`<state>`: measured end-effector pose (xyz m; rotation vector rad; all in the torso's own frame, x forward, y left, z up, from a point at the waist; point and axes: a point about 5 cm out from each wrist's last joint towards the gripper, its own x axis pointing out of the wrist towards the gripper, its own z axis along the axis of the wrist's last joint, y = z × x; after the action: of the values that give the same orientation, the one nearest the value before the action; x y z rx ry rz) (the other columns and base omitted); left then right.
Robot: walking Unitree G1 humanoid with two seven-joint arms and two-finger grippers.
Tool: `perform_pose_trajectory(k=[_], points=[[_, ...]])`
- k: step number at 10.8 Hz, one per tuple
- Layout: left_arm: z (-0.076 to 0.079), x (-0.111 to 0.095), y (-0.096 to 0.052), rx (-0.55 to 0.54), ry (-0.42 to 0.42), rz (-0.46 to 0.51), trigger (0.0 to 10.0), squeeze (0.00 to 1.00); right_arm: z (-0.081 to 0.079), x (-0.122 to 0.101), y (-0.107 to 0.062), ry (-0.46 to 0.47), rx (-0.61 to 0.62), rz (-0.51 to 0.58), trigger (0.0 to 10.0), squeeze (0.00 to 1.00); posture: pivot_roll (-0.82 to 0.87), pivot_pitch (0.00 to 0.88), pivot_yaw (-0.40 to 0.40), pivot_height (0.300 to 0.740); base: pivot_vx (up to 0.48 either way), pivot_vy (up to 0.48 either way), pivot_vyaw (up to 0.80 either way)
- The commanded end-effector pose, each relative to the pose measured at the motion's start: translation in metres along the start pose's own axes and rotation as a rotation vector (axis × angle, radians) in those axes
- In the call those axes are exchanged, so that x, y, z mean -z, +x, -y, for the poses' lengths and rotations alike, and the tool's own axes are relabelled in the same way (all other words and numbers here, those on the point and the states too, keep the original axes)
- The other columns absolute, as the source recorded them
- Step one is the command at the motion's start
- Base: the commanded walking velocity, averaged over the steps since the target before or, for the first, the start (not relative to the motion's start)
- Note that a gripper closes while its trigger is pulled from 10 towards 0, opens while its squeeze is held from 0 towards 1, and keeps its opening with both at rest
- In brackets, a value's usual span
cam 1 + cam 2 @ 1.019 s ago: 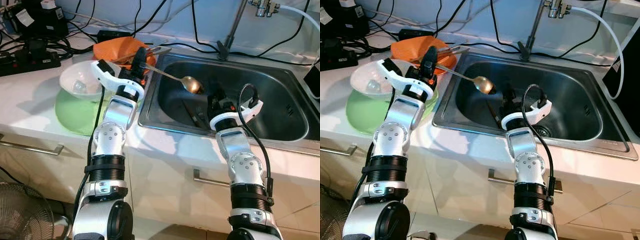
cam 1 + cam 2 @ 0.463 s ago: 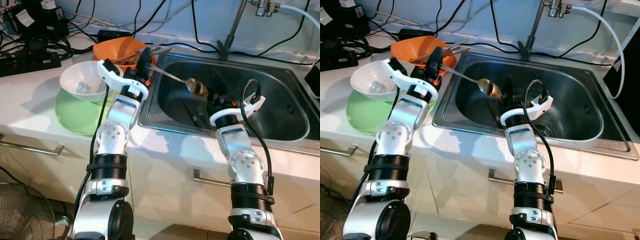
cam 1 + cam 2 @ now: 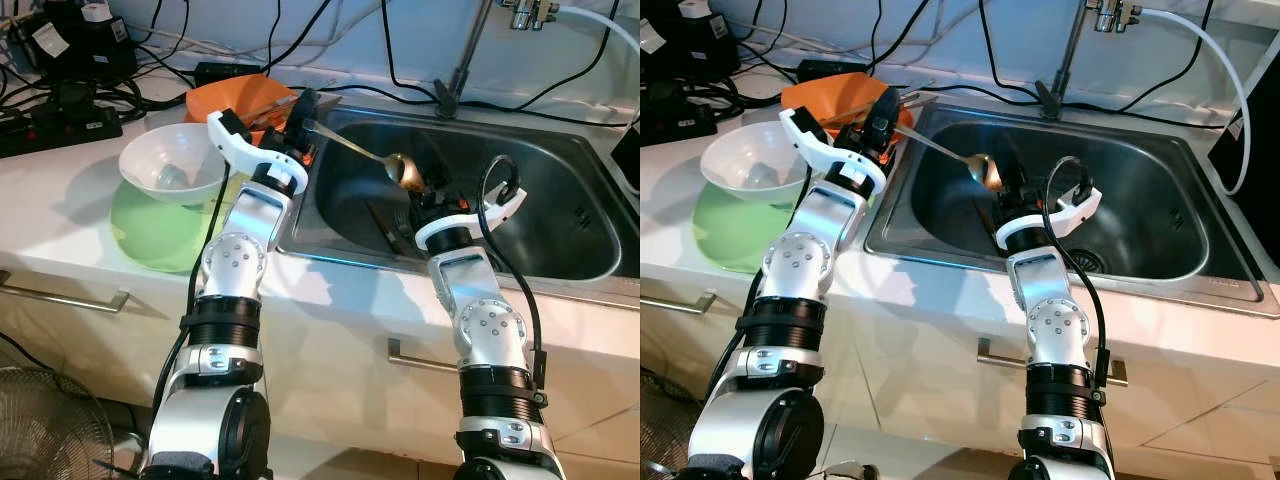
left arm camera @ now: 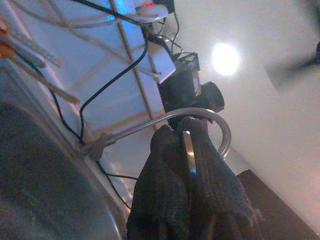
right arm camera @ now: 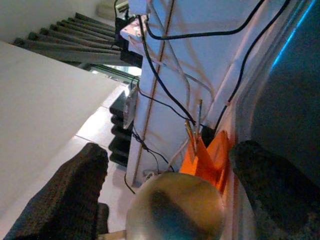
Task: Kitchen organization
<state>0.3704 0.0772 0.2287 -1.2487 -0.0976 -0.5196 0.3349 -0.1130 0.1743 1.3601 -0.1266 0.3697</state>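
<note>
A metal ladle [image 3: 362, 157] hangs over the left part of the steel sink [image 3: 560, 270], its thin handle slanting up to the left and its round, brassy bowl at the right end, above the basin. The left gripper [image 3: 303, 112] has its two black fingers clamped on the far-left end of the handle, just over the sink's left rim; in the left wrist view the fingers [image 4: 165, 200] press together with the silver handle [image 4: 188, 150] squeezed between them. The right gripper [image 3: 1002, 178] reaches in from the front, above the basin, with its fingers spread, one on either side of the ladle's bowl; in the right wrist view the shiny bowl [image 5: 175, 207] sits between the two parted fingers [image 5: 65, 200], and whether they touch it cannot be told. On the sink floor below lie dark utensils [image 3: 385, 228]. To the left on the white counter [image 3: 60, 220] a white bowl [image 3: 172, 170] rests on a green plate [image 3: 150, 230], with an orange container [image 3: 240, 97] just beyond it. Black cables [image 3: 60, 100] crowd the far left, and a faucet pipe [image 3: 468, 55] rises behind the sink.
</note>
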Motion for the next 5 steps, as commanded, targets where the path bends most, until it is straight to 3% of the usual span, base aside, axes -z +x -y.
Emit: perform_pose_trajectory(k=[1, 2, 3, 5], points=[[0.031, 0.0374, 0.017, 0.095, -0.101, -0.064, 10.0, 0.0, -0.0277, 0.0229, 0.0125, 0.105, -0.103, -0.012, 10.0, 0.0, 0.04, 0.0, -0.006, 0.74, 0.0, 0.0, 0.0], [0.0311, 0.0384, 0.0175, 0.096, -0.101, -0.067, 10.0, 0.0, -0.0284, 0.0233, 0.0122, 0.105, -0.109, -0.016, 9.3, 0.0, 0.04, 0.0, -0.006, 0.74, 0.0, 0.0, 0.0], [0.031, 0.0399, 0.0178, 0.095, -0.1, -0.071, 10.0, 0.0, -0.0286, 0.0235, 0.0119, 0.104, -0.109, -0.016, 0.0, 0.0, 0.04, 0.0, -0.007, 0.74, 0.0, 0.0, 0.0], [0.0292, 0.0413, 0.0177, 0.089, -0.105, -0.074, 10.0, 0.0, -0.0299, 0.024, 0.0116, 0.111, -0.121, -0.019, 0.0, 0.0, 0.04, 0.0, -0.008, 0.74, 0.0, 0.0, 0.0]])
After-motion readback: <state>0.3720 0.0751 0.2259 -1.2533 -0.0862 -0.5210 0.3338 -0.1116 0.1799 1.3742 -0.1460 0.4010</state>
